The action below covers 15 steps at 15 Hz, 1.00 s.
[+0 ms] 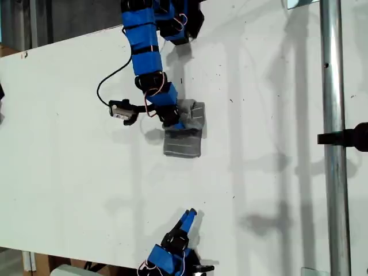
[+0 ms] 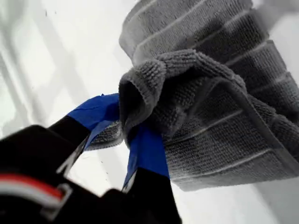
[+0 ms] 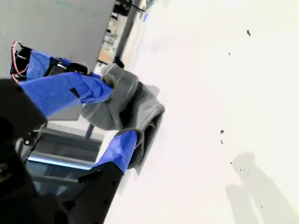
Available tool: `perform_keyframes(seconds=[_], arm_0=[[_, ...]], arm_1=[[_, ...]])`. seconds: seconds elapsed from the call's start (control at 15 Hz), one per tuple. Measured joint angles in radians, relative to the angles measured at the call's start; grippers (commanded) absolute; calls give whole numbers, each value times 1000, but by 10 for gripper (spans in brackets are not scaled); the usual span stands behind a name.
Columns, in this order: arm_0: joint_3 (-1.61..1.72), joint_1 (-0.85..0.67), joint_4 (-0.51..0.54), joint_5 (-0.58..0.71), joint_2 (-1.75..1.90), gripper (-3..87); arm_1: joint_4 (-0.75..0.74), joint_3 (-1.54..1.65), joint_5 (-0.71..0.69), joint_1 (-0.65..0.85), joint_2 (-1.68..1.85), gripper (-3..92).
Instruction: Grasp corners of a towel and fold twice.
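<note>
Towel [image 1: 184, 144] fold clenched in my first gripper [image 2: 122, 128]; carry w/ low arc, align edges. My second gripper [image 3: 112, 114] apart, empty.

Surface [image 1: 75, 149]: flat, white, matte, with scattered small dark specks and faint scuffs. Soft shadows of the arms fall across it.

Lying on it: the towel [image 1: 185, 137], grey with thin white stripes, folded into a compact bundle. Its lower layers rest flat on the surface; an upper fold is lifted and bunched at my first hand [image 2: 122, 135], directly under that hand. Surface around my second hand [image 1: 190, 217] is bare white.
</note>
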Motion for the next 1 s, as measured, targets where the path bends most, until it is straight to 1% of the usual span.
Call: perform_keyframes(seconds=[0.07, 0.13, 0.2, 0.27, 0.4, 0.47, 0.53, 0.6, 0.67, 0.73, 0.87, 0.93, 1.0], arm_0=[[0, 0, 0, 0, 0, 169], [0, 0, 0, 0, 0, 169], [0, 0, 0, 0, 0, 169], [0, 0, 0, 0, 0, 169], [0, 0, 0, 0, 0, 169], [0, 0, 0, 0, 0, 173], [3, 0, 0, -17, 0, 174], [18, 0, -9, -49, 0, 173], [55, -5, -35, -69, 0, 163], [103, -6, -60, -83, 0, 148], [160, -6, -100, -110, 0, 118], [166, -8, -100, -103, 0, 116], [173, -9, -77, -83, 0, 116]], arm_1=[[-54, 0, -14, 0, -35, 258], [-121, 0, -38, 2, -41, 439], [-181, -2, -72, 8, -37, 346], [-250, 0, -135, 25, -26, 275], [-307, 46, -184, 95, 101, 119], [-310, 78, -206, 146, 181, 96], [-295, 110, -216, 196, 267, 49], [-227, 141, -229, 247, 365, -2], [-178, 210, -232, 291, 486, -2], [-98, 296, -224, 316, 627, -2], [130, 489, -152, 313, 940, -2], [227, 607, -103, 293, 1111, -2], [324, 713, -48, 258, 1275, -2]])
